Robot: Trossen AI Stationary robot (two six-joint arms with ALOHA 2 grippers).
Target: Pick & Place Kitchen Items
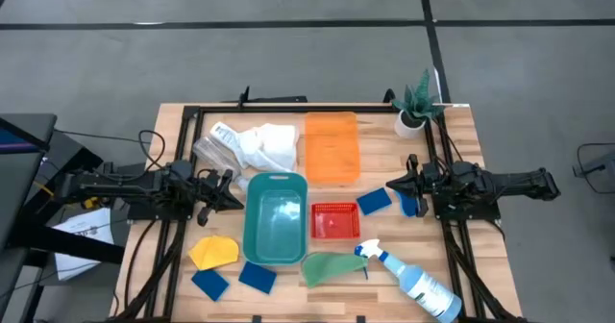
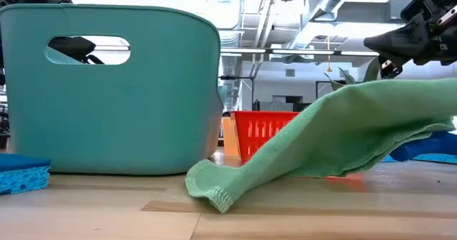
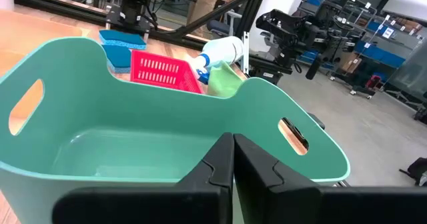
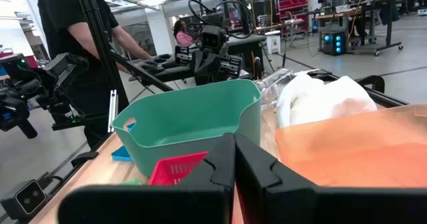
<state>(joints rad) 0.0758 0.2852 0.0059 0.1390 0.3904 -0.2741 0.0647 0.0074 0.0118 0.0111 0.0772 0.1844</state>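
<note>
Teal bin (image 1: 276, 217) sits mid-tabletop. Left gripper (image 1: 231, 194) hangs just left of it, right gripper (image 1: 394, 185) well right; both jaws together, empty. Green cloth (image 1: 332, 266) and spray bottle (image 1: 413, 279) lie near the bin's front right corner.

Clear spray bottle (image 1: 415, 280) with blue trigger: lying on its side at the table's front right corner. Green cloth (image 1: 330, 266): crumpled, just beside the trigger. Yellow cloth (image 1: 213, 252): bunched, front left. Two blue sponges (image 1: 209, 284) (image 1: 257, 277): flat, near the yellow cloth. Third blue sponge (image 1: 375, 201): flat, right of centre. White cloth (image 1: 269, 146): heaped at rear.
</note>
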